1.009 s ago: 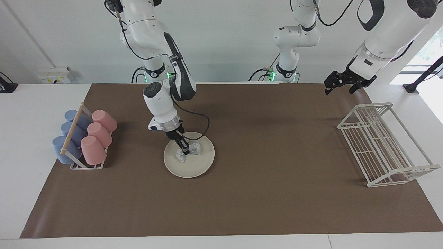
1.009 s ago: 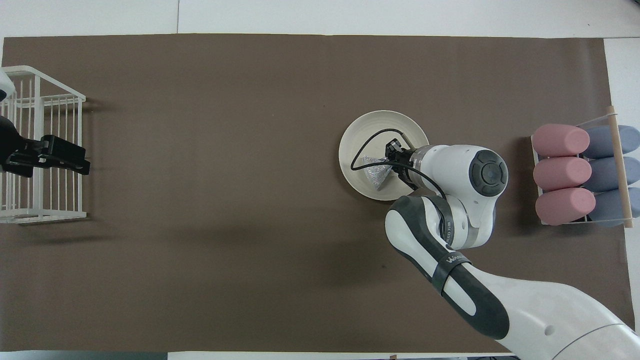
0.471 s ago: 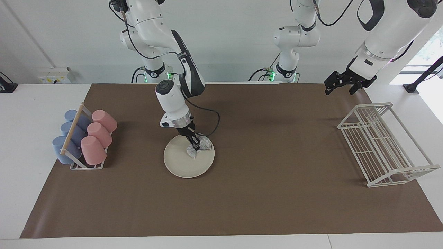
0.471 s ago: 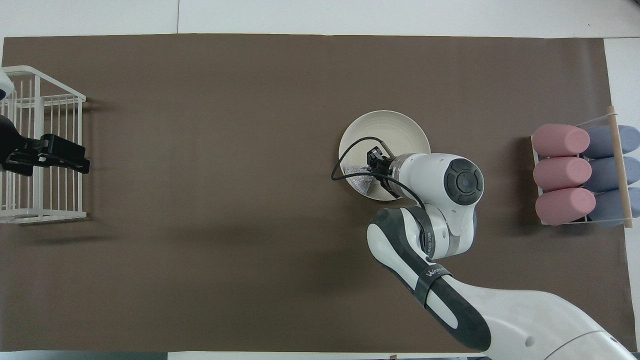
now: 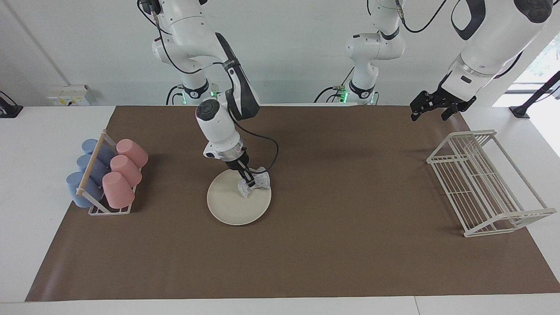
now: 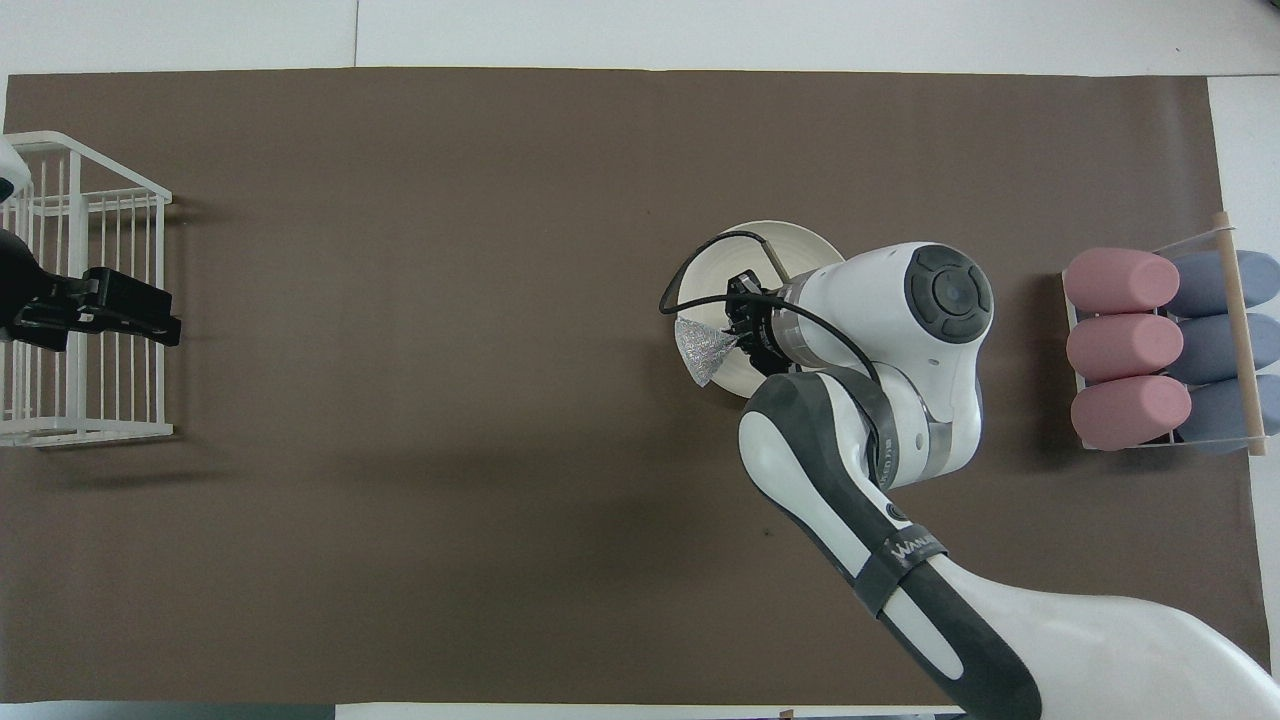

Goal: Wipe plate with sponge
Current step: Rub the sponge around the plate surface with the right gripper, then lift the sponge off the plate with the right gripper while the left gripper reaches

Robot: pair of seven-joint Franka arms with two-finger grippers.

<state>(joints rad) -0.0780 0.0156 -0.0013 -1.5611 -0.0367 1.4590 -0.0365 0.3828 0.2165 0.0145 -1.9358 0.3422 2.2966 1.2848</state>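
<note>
The cream-white plate (image 5: pixel 232 205) lies on the brown mat, toward the right arm's end of the table; its rim also shows in the overhead view (image 6: pixel 770 232). My right gripper (image 5: pixel 248 181) is shut on the silvery speckled sponge (image 5: pixel 259 180) and holds it up above the plate's edge, on the side toward the left arm's end and nearer to the robots. In the overhead view the sponge (image 6: pixel 700 346) overhangs the rim beside the right gripper (image 6: pixel 738 330). My left gripper (image 5: pixel 429 110) waits open in the air over the wire rack.
A cup rack (image 5: pixel 94 209) with pink and blue cups (image 5: pixel 117 189) stands at the right arm's end. A white wire rack (image 5: pixel 485 183) stands at the left arm's end, also in the overhead view (image 6: pixel 85 290). The brown mat (image 5: pixel 341 245) covers the table.
My right gripper has lifted the sponge off the plate and moved it toward the left arm's end. The left arm has not moved.
</note>
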